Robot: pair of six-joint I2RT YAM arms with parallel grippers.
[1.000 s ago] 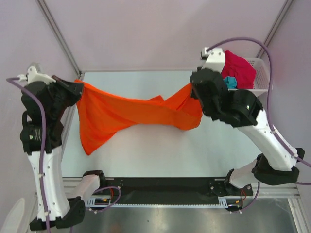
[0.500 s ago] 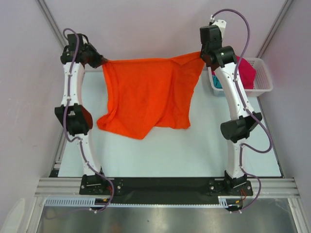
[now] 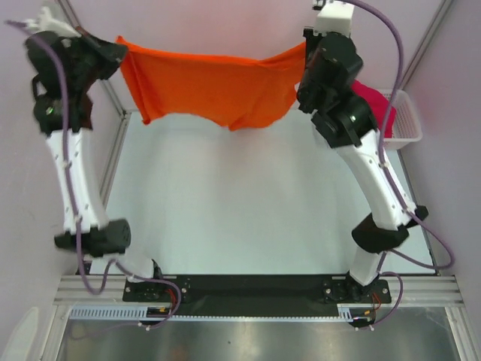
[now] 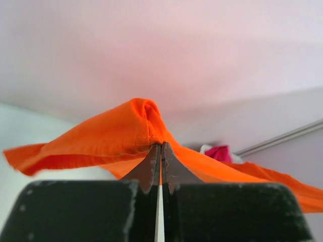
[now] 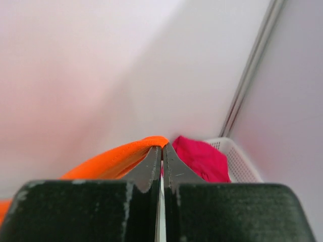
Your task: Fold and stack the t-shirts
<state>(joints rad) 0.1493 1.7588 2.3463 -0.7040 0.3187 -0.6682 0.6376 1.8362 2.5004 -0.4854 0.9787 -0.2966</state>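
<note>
A bright orange t-shirt (image 3: 207,83) hangs stretched in the air between both grippers, high above the far end of the table. My left gripper (image 3: 120,47) is shut on its left corner, the cloth bunched over the tips (image 4: 144,121). On the right corner my right gripper (image 3: 304,51) is shut, with orange cloth (image 5: 121,159) pinched at the tips. A crimson-pink t-shirt (image 3: 376,105) lies in the basket, also showing behind the right fingers (image 5: 199,159) and far off in the left wrist view (image 4: 219,152).
A white lattice basket (image 3: 406,120) stands at the far right of the white table (image 3: 248,210). Metal frame posts run up the back corners, and pale walls close in on the sides.
Both arms have lifted and swung the orange t-shirt up and back; it went from draping onto the table to hanging free and spread wide at the far edge.
</note>
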